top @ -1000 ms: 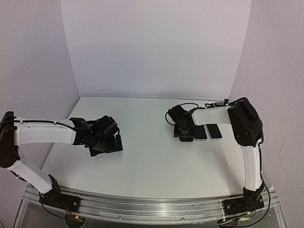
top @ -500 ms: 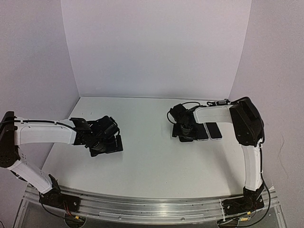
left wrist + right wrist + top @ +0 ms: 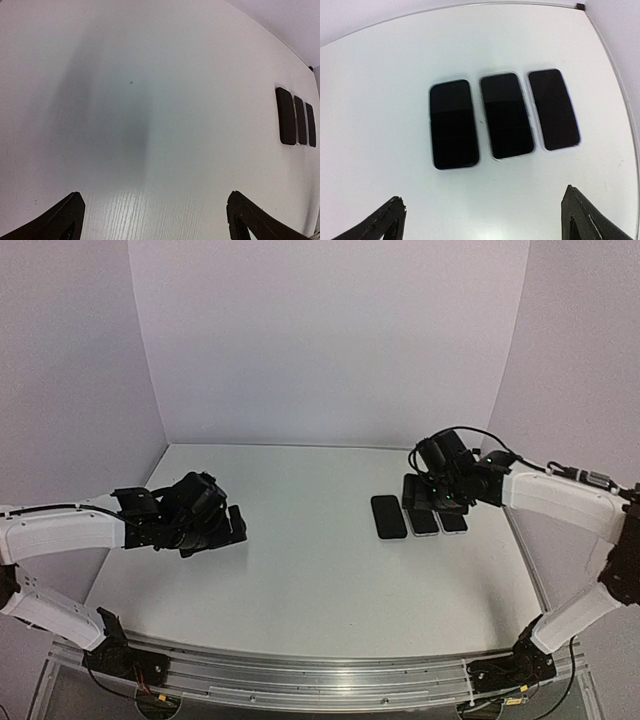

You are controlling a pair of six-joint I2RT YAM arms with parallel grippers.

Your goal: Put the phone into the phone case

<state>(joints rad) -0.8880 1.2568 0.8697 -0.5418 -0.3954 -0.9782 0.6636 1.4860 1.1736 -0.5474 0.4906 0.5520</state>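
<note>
Table: a smooth matte white top [image 3: 320,580], faint wood grain showing close up in the left wrist view, with plain pale lilac walls [image 3: 320,340] curving around it.
Phone and case: three dark slabs lie flat, side by side in a tidy row, out at 3 o'clock of the table's middle. All are glossy rounded rectangles, long sides parallel.
Black-edged slab [image 3: 452,124]: the 9 o'clock end of the row, dark right out to its rim, a narrow strip of table between it and its neighbour.
Middle slab [image 3: 506,116]: a pale, translucent-looking rim runs around the dark face.
White-edged slab [image 3: 553,109]: the 3 o'clock end, a thin bright line along its border, just beside the middle slab.
Which is which: I cannot tell phone from case here, since every face reads as the same black sheen.
Right gripper [image 3: 482,197]: claw spread wide, black wedge-shaped fingertips far apart, nothing between them. From above it hangs at 12 o'clock of the row, over the far ends of the slabs, touching none of them.
Left gripper [image 3: 155,200]: claw spread wide as well and empty, black fingers framing bare white table. It sits out at 9 o'clock, well apart from the row, which shows small at 3 o'clock in its own camera.
</note>
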